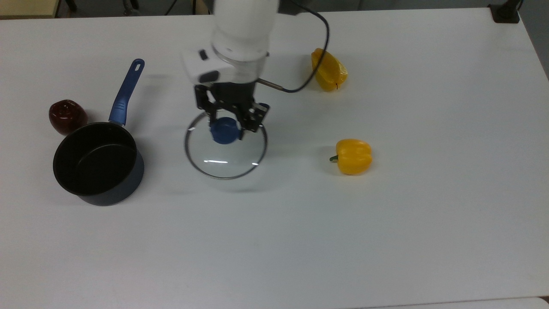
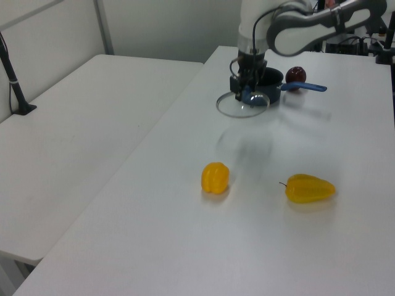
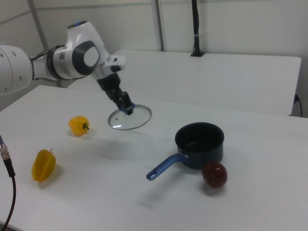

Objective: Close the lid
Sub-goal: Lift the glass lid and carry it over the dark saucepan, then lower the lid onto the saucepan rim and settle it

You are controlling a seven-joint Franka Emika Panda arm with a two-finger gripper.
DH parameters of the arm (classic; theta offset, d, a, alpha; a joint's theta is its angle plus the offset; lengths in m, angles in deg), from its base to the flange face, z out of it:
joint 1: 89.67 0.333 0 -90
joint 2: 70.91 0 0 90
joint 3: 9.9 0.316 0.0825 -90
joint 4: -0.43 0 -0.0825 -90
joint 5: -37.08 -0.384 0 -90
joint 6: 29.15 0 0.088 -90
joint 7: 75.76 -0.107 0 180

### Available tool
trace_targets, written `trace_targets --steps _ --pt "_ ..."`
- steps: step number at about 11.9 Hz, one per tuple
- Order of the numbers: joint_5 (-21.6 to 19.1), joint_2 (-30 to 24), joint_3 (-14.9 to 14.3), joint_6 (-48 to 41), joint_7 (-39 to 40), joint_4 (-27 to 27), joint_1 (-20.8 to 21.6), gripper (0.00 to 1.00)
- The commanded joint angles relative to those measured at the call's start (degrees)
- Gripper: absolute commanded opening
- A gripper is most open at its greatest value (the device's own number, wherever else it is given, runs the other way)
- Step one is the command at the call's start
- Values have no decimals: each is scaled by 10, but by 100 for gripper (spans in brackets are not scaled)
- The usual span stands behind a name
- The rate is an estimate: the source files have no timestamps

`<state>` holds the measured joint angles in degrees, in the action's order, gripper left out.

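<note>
Above the middle of the tabletop (image 1: 386, 240), the lid (image 1: 226, 159) is held clear of the surface, its faint shadow being cast on the white top beneath it in the left view and the right view. The tool (image 1: 229, 122) is clenched on the lid's blue knob (image 1: 224, 130), one finger at either side, and the glass disc is hung below it roughly level, with a slight tilt suggested in the right view.

The saucepan (image 1: 98, 163) is stood open near the top view's left edge of the tabletop, its blue handle (image 1: 125, 93) pointed toward the far edge. The coming move is judged to turn on this one relation: the saucepan lies toward the top view's left of the held lid, well apart from it, with bare tabletop between. A sideways carry is therefore called for, followed by a descent once the metal rim is centred over the saucepan's mouth.

The arm is reached in from the far edge, its wrist pointed almost straight down over the knob, with a black cable (image 1: 315, 51) looped beside it.

A dark red apple (image 1: 67, 116) is set just beside the saucepan, near its handle. Two yellow bell peppers (image 1: 352, 156) (image 1: 328, 70) are left toward the top view's right, away from the carry path.
</note>
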<state>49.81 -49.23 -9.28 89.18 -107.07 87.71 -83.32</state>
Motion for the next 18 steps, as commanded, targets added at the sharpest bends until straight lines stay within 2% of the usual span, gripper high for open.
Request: trace_targets --steps 1,5,8,12,15,18 --pt "2 -8 -2 -33 68 -40 -60 41" --pt "4 -1 -2 -18 158 -44 -149 41" --pt "-29 10 -2 42 208 -43 -202 42" --pt "-57 32 -2 94 234 -44 -236 42" --pt "-65 59 -2 133 236 -43 -233 42" --pt "-67 63 3 136 232 -41 -226 42"
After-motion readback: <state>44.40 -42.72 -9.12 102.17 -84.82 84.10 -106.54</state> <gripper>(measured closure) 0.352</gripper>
